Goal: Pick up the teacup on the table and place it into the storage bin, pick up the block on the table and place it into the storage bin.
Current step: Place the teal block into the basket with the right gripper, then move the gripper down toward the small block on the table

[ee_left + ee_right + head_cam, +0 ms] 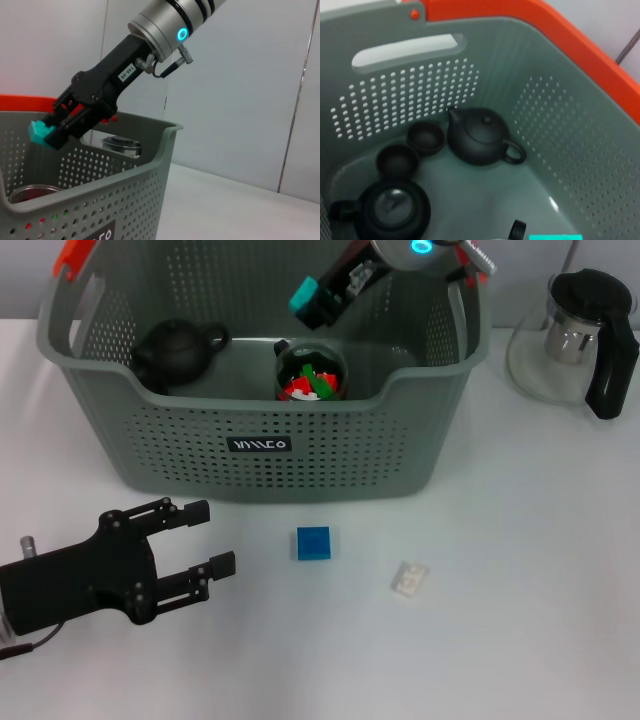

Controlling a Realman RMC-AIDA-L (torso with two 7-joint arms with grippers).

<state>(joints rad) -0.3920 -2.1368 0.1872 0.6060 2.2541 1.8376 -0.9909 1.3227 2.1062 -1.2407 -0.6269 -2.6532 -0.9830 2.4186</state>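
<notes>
Right hand (312, 300) hangs over the storage bin (260, 445) interior near its far wall, dark fingers closed on a teal block. Two dark teacups (411, 147) sit on the bin floor beside a black teapot (479, 137). Left hand (205, 540) is parked low at the surface's near-left edge, fingers spread apart, empty. Blue block (313, 542) lies on the surface just in front of the bin.

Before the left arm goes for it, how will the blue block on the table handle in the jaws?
The blue block looks small, solid and flat-sided, so it is probably light, rigid and unlikely to roll. Lying flat on the smooth white table, it might slide if nudged off-centre.
</notes>
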